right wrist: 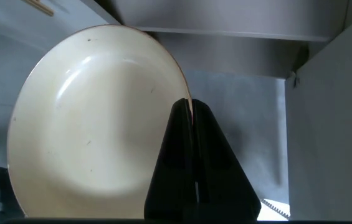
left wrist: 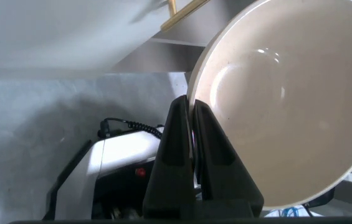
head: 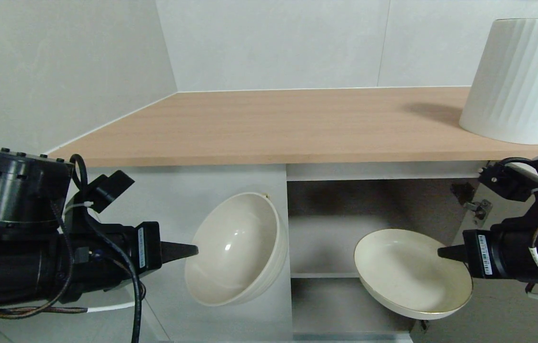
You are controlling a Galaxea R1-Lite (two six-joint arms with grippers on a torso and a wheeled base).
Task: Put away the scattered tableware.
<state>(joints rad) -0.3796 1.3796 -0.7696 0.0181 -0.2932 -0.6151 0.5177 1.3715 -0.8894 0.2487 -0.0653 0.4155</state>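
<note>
1. Cream-glazed crockery hangs from both arms in the head view. The left pincer [head: 194, 249] is closed narrow on the rim of a deep bowl [head: 235, 247]. The bowl is tipped on its side with its hollow facing the camera, in front of the closed cupboard front [head: 178, 190]. The right pincer [head: 440, 252] nips the rim of a shallow dish [head: 412, 271], which is held tilted before the open compartment under the wooden worktop [head: 273, 124]. A shelf [head: 326, 275] crosses that compartment behind the dish. A ribbed white container [head: 519, 78] stands at the worktop's right end. I judge the task about midway: both pieces are lifted and brought to the cupboard, but neither is yet set inside.

2. In the left wrist view, the left pincer [left wrist: 192, 109] has its two black fingers pressed together over the deep bowl's [left wrist: 288, 106] edge. The bowl is smooth, glossy and unchipped, with small highlights on its inner wall.

3. In the right wrist view, the right pincer [right wrist: 191, 106] grips the shallow dish [right wrist: 95, 118] at its rim in the same way. The dish is pale cream with a thin darker line round the edge and a few tiny specks. Grey cupboard interior [right wrist: 238, 81] lies beyond it.
</note>
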